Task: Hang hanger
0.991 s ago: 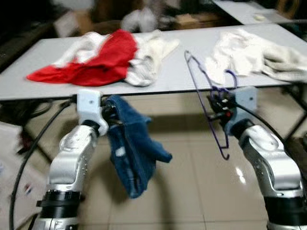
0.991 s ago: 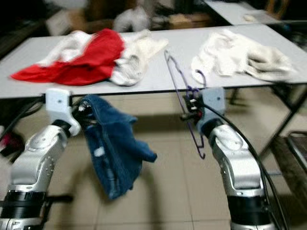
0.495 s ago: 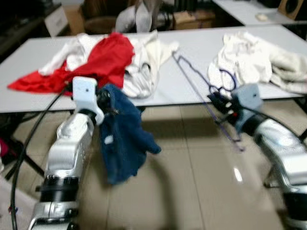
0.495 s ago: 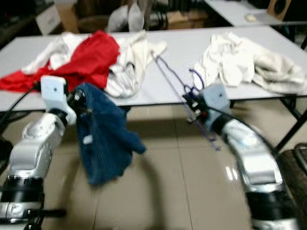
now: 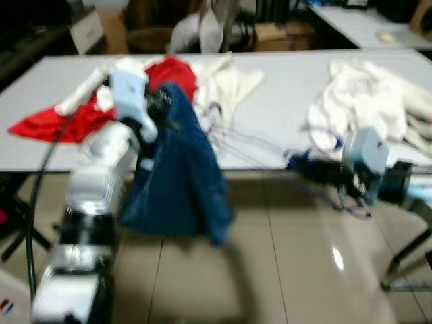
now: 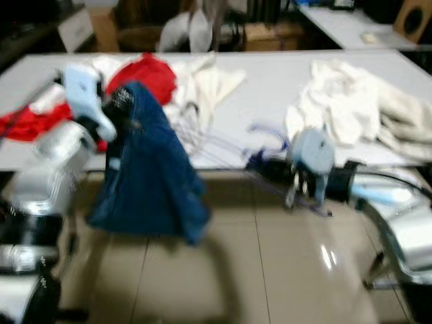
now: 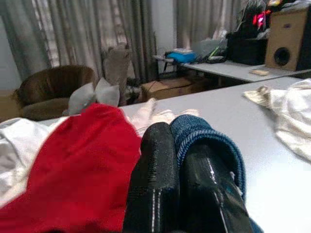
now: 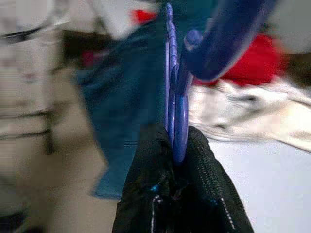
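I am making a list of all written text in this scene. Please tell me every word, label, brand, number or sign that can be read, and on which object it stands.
None can be read.
White tag on the blue garment: blurred, no text legible.
Red lights above the speaker: glow only, no digits legible.

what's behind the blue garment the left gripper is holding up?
Behind the blue garment: the table's front edge, a red cloth and white clothes. The hanger's far end seems to run behind it; that part is covered.
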Available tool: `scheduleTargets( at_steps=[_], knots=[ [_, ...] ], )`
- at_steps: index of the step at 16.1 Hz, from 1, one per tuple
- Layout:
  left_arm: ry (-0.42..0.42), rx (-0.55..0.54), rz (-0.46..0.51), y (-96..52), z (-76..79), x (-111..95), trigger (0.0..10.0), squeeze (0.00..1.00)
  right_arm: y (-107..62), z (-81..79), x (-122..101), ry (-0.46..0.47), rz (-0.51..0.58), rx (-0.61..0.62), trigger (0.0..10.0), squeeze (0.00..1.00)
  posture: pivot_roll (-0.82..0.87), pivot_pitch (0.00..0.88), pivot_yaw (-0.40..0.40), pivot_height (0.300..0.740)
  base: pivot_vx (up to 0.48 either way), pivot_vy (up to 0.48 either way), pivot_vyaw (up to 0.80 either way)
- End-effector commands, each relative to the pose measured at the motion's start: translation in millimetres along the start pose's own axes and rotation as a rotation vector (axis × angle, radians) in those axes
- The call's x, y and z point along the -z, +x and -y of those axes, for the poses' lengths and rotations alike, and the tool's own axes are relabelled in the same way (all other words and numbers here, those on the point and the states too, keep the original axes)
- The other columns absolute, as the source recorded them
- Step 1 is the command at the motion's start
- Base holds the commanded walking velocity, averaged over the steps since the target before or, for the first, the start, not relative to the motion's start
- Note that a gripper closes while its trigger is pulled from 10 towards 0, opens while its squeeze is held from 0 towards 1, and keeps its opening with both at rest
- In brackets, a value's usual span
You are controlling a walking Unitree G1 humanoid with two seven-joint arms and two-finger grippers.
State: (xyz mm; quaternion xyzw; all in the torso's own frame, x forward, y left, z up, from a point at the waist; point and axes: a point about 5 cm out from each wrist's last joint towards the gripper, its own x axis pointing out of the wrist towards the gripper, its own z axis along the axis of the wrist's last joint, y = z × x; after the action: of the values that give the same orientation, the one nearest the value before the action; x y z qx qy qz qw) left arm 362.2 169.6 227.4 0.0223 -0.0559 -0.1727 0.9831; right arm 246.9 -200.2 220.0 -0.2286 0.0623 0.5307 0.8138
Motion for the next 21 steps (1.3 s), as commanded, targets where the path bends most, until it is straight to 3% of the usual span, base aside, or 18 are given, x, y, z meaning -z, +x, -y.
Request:
scheduleTargets(
  at_steps=[1,4,7,10,11,12,13,14,15,16,17,18,19,21],
  knots=[
    [0.035,0.059,0.103,11.7,5.7,-30,10.0,0.0,-7.5,-4.0,-4,0.001,-0.021,-0.094,10.0,0.0,-0.21,0.0,0.047,0.74,0.424,0.0,0.0],
    [0.069,0.133,0.17,23.8,10.9,-61,10.0,0.0,-5.1,-7.7,-10,-0.007,-0.033,-0.199,10.0,0.0,-0.2,0.0,0.032,0.74,0.424,0.0,0.0],
    [0.121,0.264,0.217,21.2,28.1,-85,10.0,0.0,13.5,2.3,-9,-0.067,-0.054,-0.17,10.0,0.0,-0.2,0.0,0.049,0.74,0.42,0.0,0.0],
    [0.143,0.348,0.281,13.7,35.9,-110,10.0,0.0,25.3,27.3,-16,-0.13,-0.083,-0.107,10.0,0.0,-0.19,0.0,0.057,0.74,0.42,0.0,0.0],
    [0.15,0.376,0.329,9.0,38.0,-127,10.0,0.0,26.3,42.1,-19,-0.162,-0.121,-0.074,10.0,0.0,-0.18,0.0,0.046,0.74,0.416,0.0,0.0],
    [0.153,0.387,0.369,4.7,38.5,-142,10.0,0.0,25.8,58.0,-25,-0.199,-0.144,-0.01,10.0,0.0,-0.18,0.0,0.038,0.74,0.416,0.0,0.0],
    [0.142,0.395,0.41,-0.1,39.5,-156,10.0,0.0,24.9,87.1,-36,-0.248,-0.144,0.18,10.0,0.0,-0.17,0.0,0.032,0.74,0.412,0.0,0.0],
    [0.138,0.399,0.426,-2.0,40.0,-161,10.0,0.0,23.9,100.1,-42,-0.264,-0.139,0.274,10.0,0.0,-0.17,0.0,0.032,0.74,0.412,0.0,0.0],
    [0.138,0.399,0.426,-2.0,40.0,-161,10.0,0.0,23.9,100.1,-42,-0.264,-0.139,0.274,10.0,0.0,-0.17,0.0,0.032,0.74,0.412,0.0,0.0],
    [0.124,0.405,0.445,-4.2,40.3,-167,10.0,0.0,21.1,116.9,-53,-0.276,-0.11,0.403,10.0,0.0,-0.17,0.0,0.028,0.74,0.42,0.0,0.0],
    [0.094,0.394,0.495,-7.7,37.1,-179,10.0,0.0,1.6,152.1,-98,-0.332,0.077,0.758,10.0,0.0,-0.17,0.0,0.027,0.74,0.412,0.0,0.0],
    [0.086,0.39,0.508,-8.6,36.1,-182,10.0,0.0,-5.1,159.1,-111,-0.341,0.139,0.85,10.0,0.0,-0.17,0.0,0.027,0.74,0.416,0.0,0.0],
    [0.072,0.361,0.528,-9.5,31.6,-187,10.0,0.0,-22.3,168.0,-131,-0.32,0.299,0.98,10.0,0.0,-0.17,0.0,0.029,0.74,0.416,0.0,0.0],
    [0.068,0.335,0.515,-7.4,29.3,-182,10.0,0.0,-19.7,166.4,-125,-0.328,0.318,0.965,10.0,0.0,-0.18,0.0,0.033,0.74,0.416,0.0,0.0]
  ],
)
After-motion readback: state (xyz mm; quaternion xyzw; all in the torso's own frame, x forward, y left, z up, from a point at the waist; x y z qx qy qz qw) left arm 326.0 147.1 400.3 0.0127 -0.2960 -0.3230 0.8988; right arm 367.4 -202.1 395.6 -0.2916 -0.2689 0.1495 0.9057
